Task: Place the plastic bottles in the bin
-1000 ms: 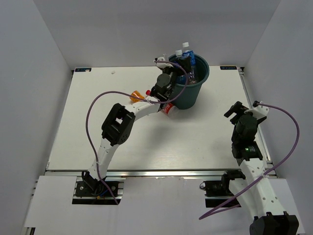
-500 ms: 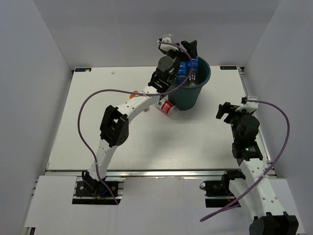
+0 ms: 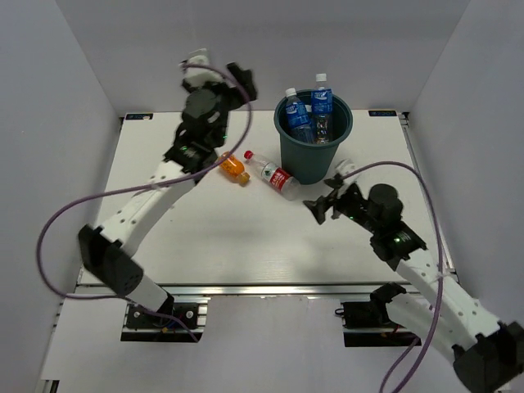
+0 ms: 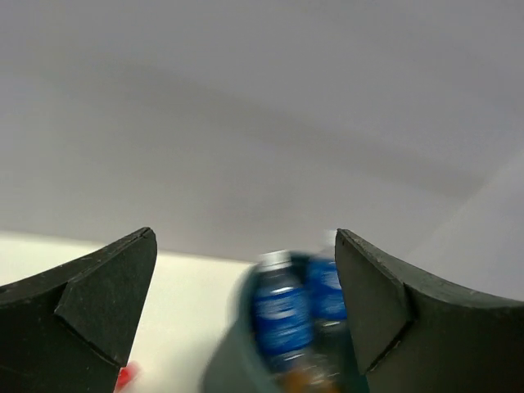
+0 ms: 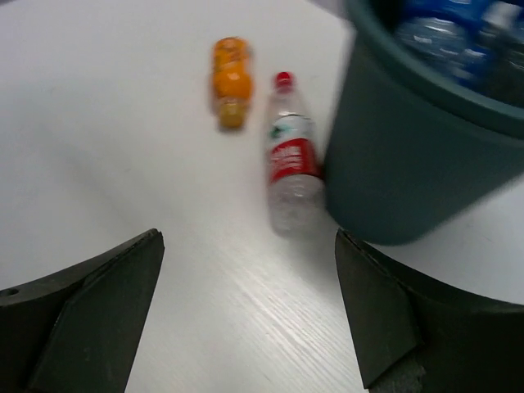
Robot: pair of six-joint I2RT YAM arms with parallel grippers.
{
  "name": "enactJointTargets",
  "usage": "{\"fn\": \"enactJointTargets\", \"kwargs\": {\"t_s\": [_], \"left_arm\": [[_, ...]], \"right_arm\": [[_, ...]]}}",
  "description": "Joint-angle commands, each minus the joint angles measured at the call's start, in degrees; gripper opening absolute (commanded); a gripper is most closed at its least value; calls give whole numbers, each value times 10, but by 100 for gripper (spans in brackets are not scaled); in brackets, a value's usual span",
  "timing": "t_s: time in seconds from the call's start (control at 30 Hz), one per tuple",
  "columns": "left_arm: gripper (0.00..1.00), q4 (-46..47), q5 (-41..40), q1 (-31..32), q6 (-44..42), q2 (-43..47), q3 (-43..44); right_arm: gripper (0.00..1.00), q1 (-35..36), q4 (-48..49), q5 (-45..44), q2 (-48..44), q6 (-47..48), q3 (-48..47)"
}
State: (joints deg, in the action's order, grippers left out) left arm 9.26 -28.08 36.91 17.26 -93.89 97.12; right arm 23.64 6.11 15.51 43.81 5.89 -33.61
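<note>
The dark teal bin (image 3: 312,155) stands at the back of the table with two blue-label bottles (image 3: 321,100) sticking up out of it. They also show blurred in the left wrist view (image 4: 282,311). An orange bottle (image 3: 234,168) and a red-label bottle (image 3: 273,174) lie on the table left of the bin; both show in the right wrist view, the orange bottle (image 5: 231,80) and the red-label one (image 5: 292,164) against the bin (image 5: 417,147). My left gripper (image 3: 237,80) is open and empty, raised left of the bin. My right gripper (image 3: 321,209) is open and empty, raised near the bin's front.
White walls close in the table (image 3: 188,233) at the back and both sides. Purple cables loop from both arms.
My left gripper has pulled away from above the bin, up and to the left, empty. My right arm has swung from the right edge toward the bottles in front of the bin.
</note>
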Motion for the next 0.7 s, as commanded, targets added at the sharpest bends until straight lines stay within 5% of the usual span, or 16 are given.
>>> {"fn": "enactJointTargets", "kwargs": {"t_s": [0.0, 0.17, 0.27, 0.67], "left_arm": [[98, -109, -25, -74, 85, 98, -143], [98, -150, -66, -133, 177, 249, -395], [98, -184, -60, -142, 227, 307, -473], [98, -237, -120, -163, 242, 375, -516]], "right_arm": [[89, 111, -22, -89, 64, 74, -48], [89, 206, -30, -231, 209, 77, -113], [89, 222, -34, -284, 310, 60, -176], [89, 230, -45, -450, 631, 122, -437]]}}
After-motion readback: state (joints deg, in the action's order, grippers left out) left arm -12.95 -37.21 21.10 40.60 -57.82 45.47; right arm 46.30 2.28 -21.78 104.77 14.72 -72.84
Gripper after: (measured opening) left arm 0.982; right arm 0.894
